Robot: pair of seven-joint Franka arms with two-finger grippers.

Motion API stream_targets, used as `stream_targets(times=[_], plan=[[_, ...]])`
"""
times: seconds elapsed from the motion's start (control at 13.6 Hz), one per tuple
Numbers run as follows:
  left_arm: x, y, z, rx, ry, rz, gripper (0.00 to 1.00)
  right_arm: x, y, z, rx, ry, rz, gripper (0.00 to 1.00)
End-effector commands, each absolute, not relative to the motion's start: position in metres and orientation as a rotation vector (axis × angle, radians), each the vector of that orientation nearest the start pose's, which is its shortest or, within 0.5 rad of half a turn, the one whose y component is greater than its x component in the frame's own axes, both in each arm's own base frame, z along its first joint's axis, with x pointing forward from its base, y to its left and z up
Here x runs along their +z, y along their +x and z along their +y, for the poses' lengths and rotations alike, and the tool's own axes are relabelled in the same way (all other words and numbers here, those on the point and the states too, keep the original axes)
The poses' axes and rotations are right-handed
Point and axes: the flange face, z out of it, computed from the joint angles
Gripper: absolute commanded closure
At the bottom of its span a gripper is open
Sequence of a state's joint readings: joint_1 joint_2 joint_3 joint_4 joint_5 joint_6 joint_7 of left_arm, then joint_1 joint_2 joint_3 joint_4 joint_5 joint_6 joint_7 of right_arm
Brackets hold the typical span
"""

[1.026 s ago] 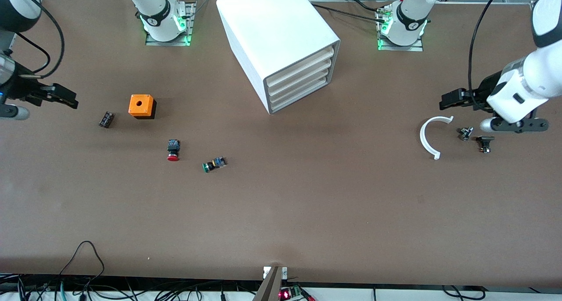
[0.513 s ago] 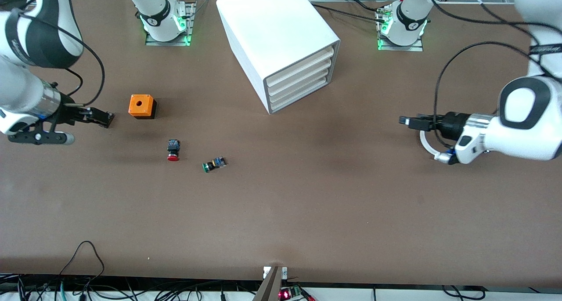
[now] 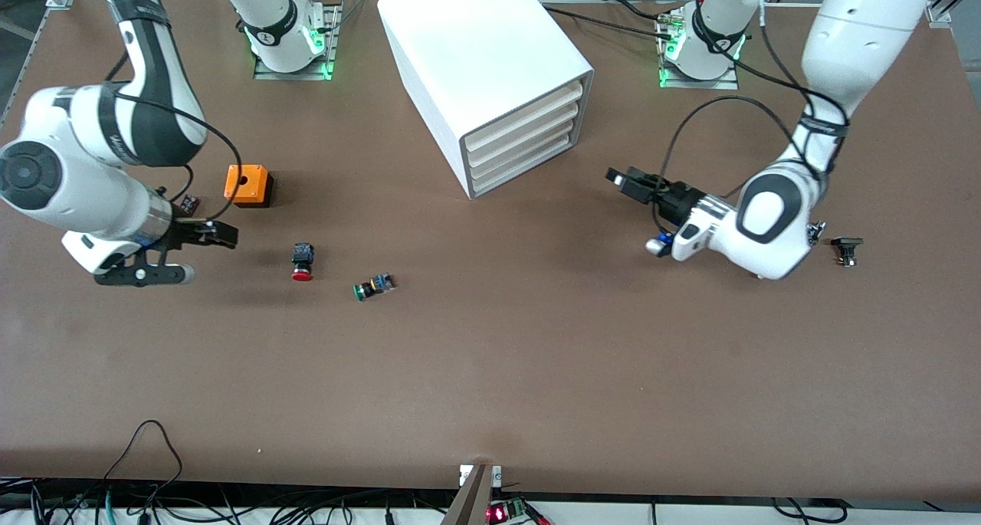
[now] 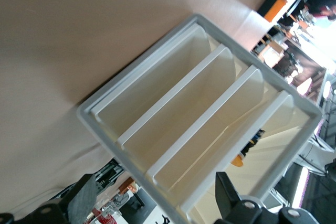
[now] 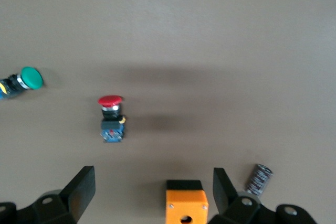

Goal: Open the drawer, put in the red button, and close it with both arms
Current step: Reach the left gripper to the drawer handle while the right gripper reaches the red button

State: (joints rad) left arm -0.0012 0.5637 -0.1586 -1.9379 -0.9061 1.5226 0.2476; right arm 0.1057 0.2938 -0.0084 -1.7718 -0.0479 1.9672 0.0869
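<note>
The white cabinet (image 3: 475, 50) stands near the robots' bases, its four cream drawer fronts (image 3: 529, 138) all shut; the fronts fill the left wrist view (image 4: 210, 119). The red button (image 3: 302, 262) lies on its side on the table, nearer the front camera than the orange cube (image 3: 247, 185); it also shows in the right wrist view (image 5: 111, 116). My right gripper (image 3: 218, 236) (image 5: 152, 190) is open and empty, well above the table near the cube, a short way from the button. My left gripper (image 3: 625, 180) is open and empty, facing the drawer fronts from a short distance (image 4: 157, 203).
A green-capped button (image 3: 373, 286) lies beside the red one, toward the left arm's end. A small dark ribbed part (image 3: 188, 203) lies by the right arm's wrist. A black part (image 3: 846, 250) lies near the left arm's elbow.
Both arms have swung in from the table's ends. The right gripper has moved toward the red button, the left gripper toward the cabinet's drawer fronts, now covering the white curved piece.
</note>
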Motion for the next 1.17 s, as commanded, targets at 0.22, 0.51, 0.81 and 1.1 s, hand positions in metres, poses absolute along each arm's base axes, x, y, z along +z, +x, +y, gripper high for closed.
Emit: stream_targets(times=[0.22,0.51,0.81,1.1], plan=[[0.188,0.448,-0.251,-0.892,1.989,-0.095,0.00,0.331,0.609,0.103,0.135,-3.162,0.036,0.01],[0.195,0.439,-0.269,-0.866,1.989,-0.099,0.00,0.282,0.595,0.105,0.105,-3.152,0.029,0.01],[0.216,0.437,-0.281,-0.839,1.989,-0.159,0.00,0.238,0.573,0.102,0.061,-3.144,0.023,0.01],[0.210,0.424,-0.289,-0.835,1.986,-0.201,0.05,0.219,0.571,0.103,0.090,-3.143,0.021,0.01]])
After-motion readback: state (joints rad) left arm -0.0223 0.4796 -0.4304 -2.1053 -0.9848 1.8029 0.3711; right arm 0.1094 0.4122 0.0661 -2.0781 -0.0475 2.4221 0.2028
